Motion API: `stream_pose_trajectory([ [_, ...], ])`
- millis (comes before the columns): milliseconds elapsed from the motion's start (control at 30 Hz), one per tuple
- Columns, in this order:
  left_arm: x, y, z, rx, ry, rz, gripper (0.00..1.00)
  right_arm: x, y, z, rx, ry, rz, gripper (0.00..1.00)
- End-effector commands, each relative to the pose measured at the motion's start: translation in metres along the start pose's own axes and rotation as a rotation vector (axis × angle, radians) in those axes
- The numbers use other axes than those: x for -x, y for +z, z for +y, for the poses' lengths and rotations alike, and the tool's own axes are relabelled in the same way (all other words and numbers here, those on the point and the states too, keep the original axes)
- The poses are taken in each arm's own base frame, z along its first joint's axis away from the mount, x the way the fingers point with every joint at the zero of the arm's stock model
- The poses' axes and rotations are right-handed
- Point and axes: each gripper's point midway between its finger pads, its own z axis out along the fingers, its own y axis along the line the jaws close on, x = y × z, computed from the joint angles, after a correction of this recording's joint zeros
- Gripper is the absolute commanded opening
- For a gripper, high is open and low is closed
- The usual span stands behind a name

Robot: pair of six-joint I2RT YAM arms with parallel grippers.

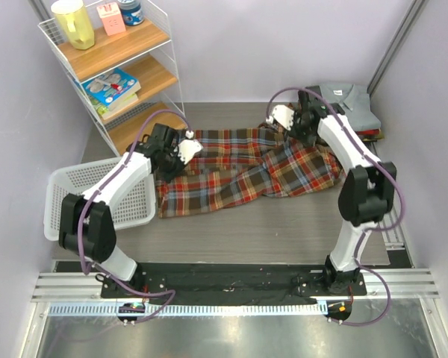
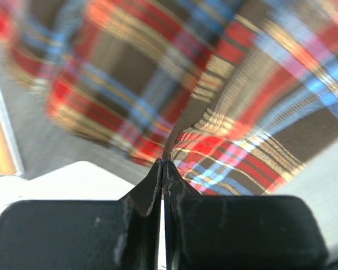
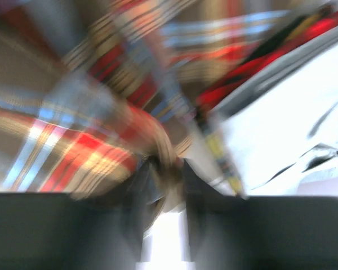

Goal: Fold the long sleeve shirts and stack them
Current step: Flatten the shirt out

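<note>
overhead camera looks down from behind; wrist cameras face the same plaid shirt (image 1: 231, 175) closely, the right apparently nearest.

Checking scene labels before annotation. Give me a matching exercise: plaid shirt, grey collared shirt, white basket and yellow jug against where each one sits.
Things:
1. plaid shirt
2. grey collared shirt
3. white basket
4. yellow jug

Places:
A. top shelf of the wire rack
B. far right corner of the table
C. left edge of the table
D. spread across the middle of the table

Pairs: 1-D, 2-B, 3-C, 4-A
</note>
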Motion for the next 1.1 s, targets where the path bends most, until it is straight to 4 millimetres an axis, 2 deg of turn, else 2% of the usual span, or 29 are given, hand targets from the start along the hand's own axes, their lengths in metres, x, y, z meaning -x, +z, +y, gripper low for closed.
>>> stream_pose_trajectory([
  [0, 0.021, 0.001, 0.049, 0.21, -0.07, -0.041, 0.0, 0.015, -0.012, -0.062, -0.208, 0.2, -0.019, 0.51],
  [33, 0.02, 0.005, 0.05, 0.213, -0.073, -0.032, 0.0, 0.017, -0.015, -0.058, -0.182, 0.23, -0.047, 0.67],
  [67, 0.014, 0.01, 0.052, 0.225, -0.082, -0.009, 0.0, 0.012, -0.019, -0.05, -0.154, 0.258, -0.043, 0.7],
  [100, 0.008, 0.015, 0.05, 0.22, -0.083, 0.007, 0.0, 0.005, -0.032, -0.047, -0.151, 0.311, -0.053, 0.71],
  [133, 0.006, 0.018, 0.049, 0.216, -0.085, 0.014, 0.0, 0.006, -0.034, -0.033, -0.085, 0.337, -0.098, 0.72],
  [167, 0.005, 0.021, 0.046, 0.202, -0.089, 0.012, 0.0, -0.003, -0.039, -0.018, -0.032, 0.372, -0.084, 0.72],
  [200, 0.002, 0.024, 0.042, 0.19, -0.092, 0.015, 0.0, -0.021, -0.048, -0.01, -0.01, 0.442, -0.075, 0.71],
  [300, 0.0, 0.027, 0.038, 0.166, -0.105, 0.016, 0.0, -0.051, -0.056, 0.031, 0.177, 0.596, -0.072, 0.66],
  [333, 0.001, 0.027, 0.037, 0.164, -0.105, 0.015, 0.0, -0.074, -0.059, 0.043, 0.227, 0.679, -0.041, 0.65],
  [400, 0.0, 0.028, 0.035, 0.154, -0.107, 0.019, 0.0, -0.088, -0.054, 0.071, 0.34, 0.756, -0.04, 0.59],
  [433, 0.001, 0.027, 0.036, 0.154, -0.103, 0.017, 0.0, -0.105, -0.053, 0.077, 0.366, 0.813, -0.032, 0.58],
  [500, 0.001, 0.028, 0.035, 0.151, -0.102, 0.023, 0.0, -0.115, -0.045, 0.094, 0.432, 0.87, -0.035, 0.54],
  [667, 0.0, 0.027, 0.035, 0.15, -0.095, 0.025, 0.0, -0.132, -0.021, 0.11, 0.518, 0.948, -0.026, 0.54],
  [900, -0.004, 0.027, 0.033, 0.146, -0.092, 0.031, 0.0, -0.138, -0.001, 0.134, 0.572, 1.005, -0.006, 0.54],
  [1067, -0.005, 0.027, 0.032, 0.144, -0.096, 0.036, 0.0, -0.151, 0.016, 0.126, 0.497, 1.006, 0.029, 0.59],
])
